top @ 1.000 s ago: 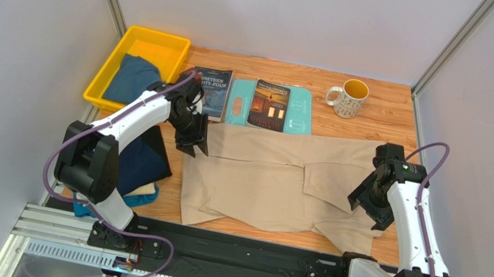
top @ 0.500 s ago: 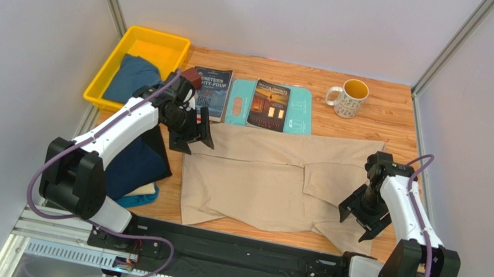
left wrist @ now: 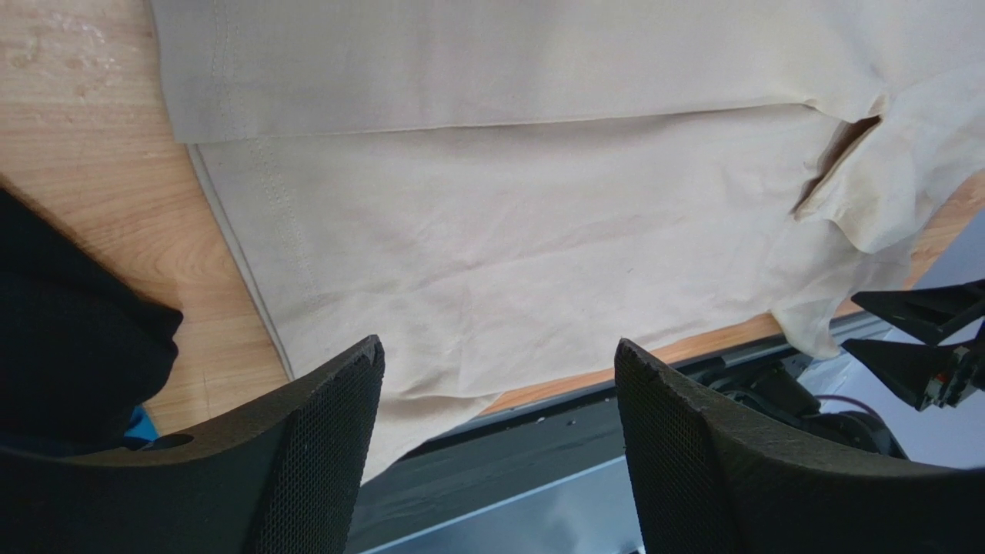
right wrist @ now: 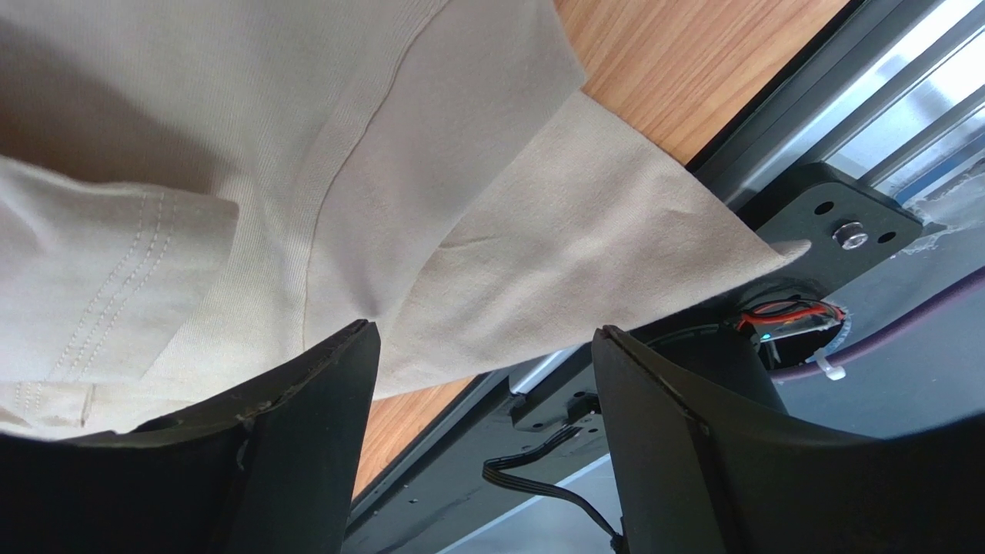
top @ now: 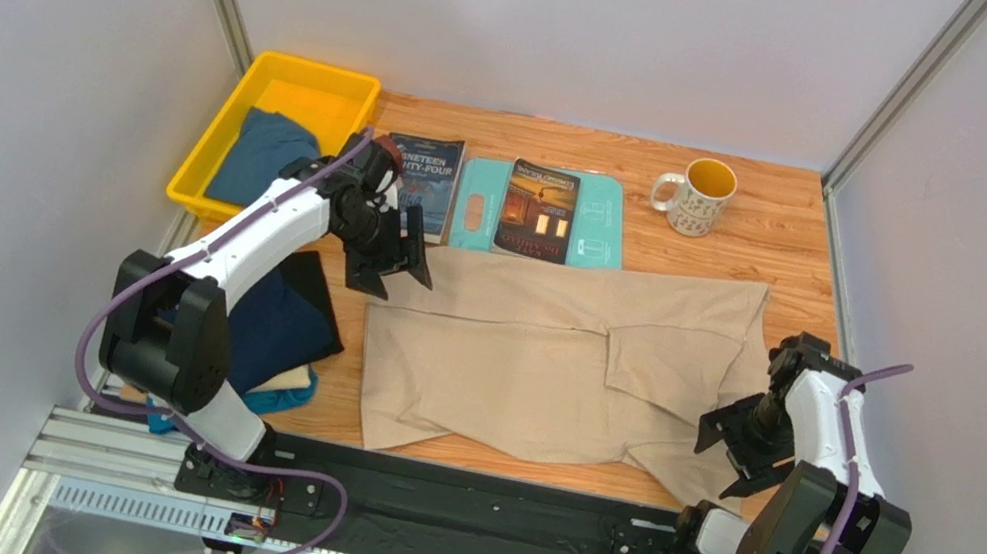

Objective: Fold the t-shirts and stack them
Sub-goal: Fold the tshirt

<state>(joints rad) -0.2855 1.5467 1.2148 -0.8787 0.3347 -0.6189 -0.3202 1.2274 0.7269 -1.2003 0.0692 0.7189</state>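
Looking at the beige t-shirt (top: 560, 365) laid out on the table (top: 769, 219), left hand (top: 398, 268) spread wide above its far-left corner, right hand (top: 728, 463) spread and empty over its near-right corner.

navy t-shirt (top: 291, 318) mostly covers the teal t-shirt (top: 285, 394) beneath.

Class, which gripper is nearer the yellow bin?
Left. The left gripper sits just right of the yellow bin; the right gripper is across, at the near right corner of the beige t-shirt.
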